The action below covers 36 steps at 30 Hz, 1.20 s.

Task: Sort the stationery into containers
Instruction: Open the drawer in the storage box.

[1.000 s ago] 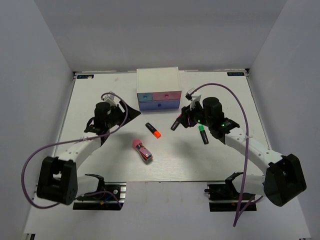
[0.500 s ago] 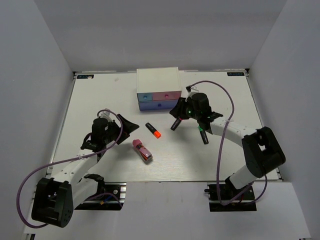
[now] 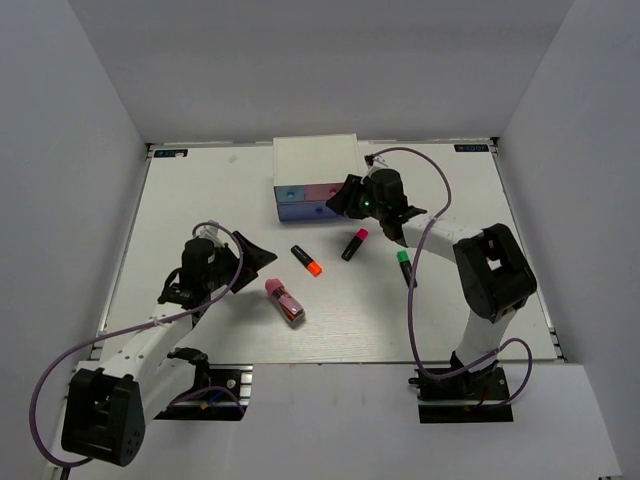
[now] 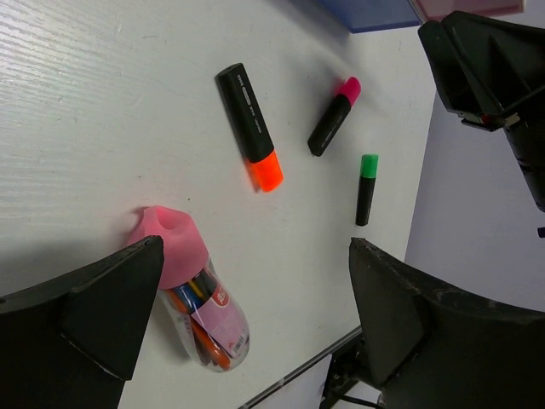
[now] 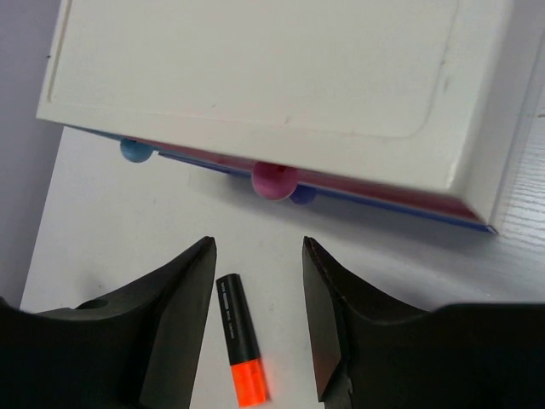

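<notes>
Pink translucent piece [image 3: 284, 300] lies nearest, near your left gripper [image 3: 252, 253], which is spread wide and empty. Orange marker [image 3: 306, 260], pink marker [image 3: 354, 244] and green marker [image 3: 405, 268] lie beyond. Farthest, your right gripper [image 5: 258, 247], parted and empty, faces the drawers [image 3: 305, 200] of the cabinet [image 3: 315, 158].

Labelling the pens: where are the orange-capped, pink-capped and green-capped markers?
orange-capped marker [image 4: 251, 128], left wrist view, black barrel.
pink-capped marker [image 4: 330, 123], left wrist view, black barrel.
green-capped marker [image 4: 365, 194], left wrist view, black barrel.

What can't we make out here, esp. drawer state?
Drawer fronts, right wrist view: the cabinet top overhangs them; only knobs show.
Their right side, top view: under the right jaws.
Cabinet, left wrist view: cut off by the top edge.
Orange marker print, top view: too small.
</notes>
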Available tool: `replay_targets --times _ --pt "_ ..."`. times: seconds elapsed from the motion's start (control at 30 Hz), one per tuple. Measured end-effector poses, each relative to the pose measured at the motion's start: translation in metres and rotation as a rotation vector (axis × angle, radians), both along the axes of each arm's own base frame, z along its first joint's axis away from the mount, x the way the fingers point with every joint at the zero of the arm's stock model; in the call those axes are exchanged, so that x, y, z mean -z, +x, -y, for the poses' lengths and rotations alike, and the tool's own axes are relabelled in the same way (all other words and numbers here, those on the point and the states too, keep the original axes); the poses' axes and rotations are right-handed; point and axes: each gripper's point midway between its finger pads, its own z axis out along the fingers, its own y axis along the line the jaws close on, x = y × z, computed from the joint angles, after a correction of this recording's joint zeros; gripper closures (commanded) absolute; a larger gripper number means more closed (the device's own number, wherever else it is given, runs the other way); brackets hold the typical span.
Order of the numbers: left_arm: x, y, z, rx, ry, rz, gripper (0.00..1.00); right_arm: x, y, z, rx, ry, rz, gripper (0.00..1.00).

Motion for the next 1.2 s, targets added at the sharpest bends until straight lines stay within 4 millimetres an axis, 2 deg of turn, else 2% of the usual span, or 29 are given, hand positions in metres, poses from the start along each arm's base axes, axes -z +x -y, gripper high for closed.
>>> replay_targets --times 0.27,0.37,0.4,0.6,0.93,1.1,1.2 --pt "-0.003 -0.004 -0.002 -0.006 0.004 0.0 0.0 0.011 0.014 0.001 0.018 -0.001 -0.002 0.5" --pt "-0.001 -0.006 -0.003 -0.007 0.008 -0.011 0.0 0.009 0.02 0.001 0.025 0.005 0.003 0.52" --pt "0.0 -0.007 -0.003 -0.007 0.008 -0.013 0.0 0.009 0.021 0.001 0.027 0.007 0.004 0.55" --pt "0.001 -0.012 -0.004 -0.008 0.006 -0.01 0.0 0.002 0.03 0.001 0.05 0.031 0.017 0.55" --pt "0.005 -0.016 -0.005 -0.009 0.004 -0.016 0.0 0.009 0.034 -0.001 0.057 0.037 -0.005 0.55" --pt "0.004 -0.016 -0.005 -0.012 -0.001 -0.02 0.0 0.009 0.036 -0.002 0.061 0.042 -0.006 0.59" --pt "0.004 -0.016 -0.005 -0.014 -0.005 -0.023 0.0 0.008 0.036 -0.002 0.063 0.046 -0.004 0.66"
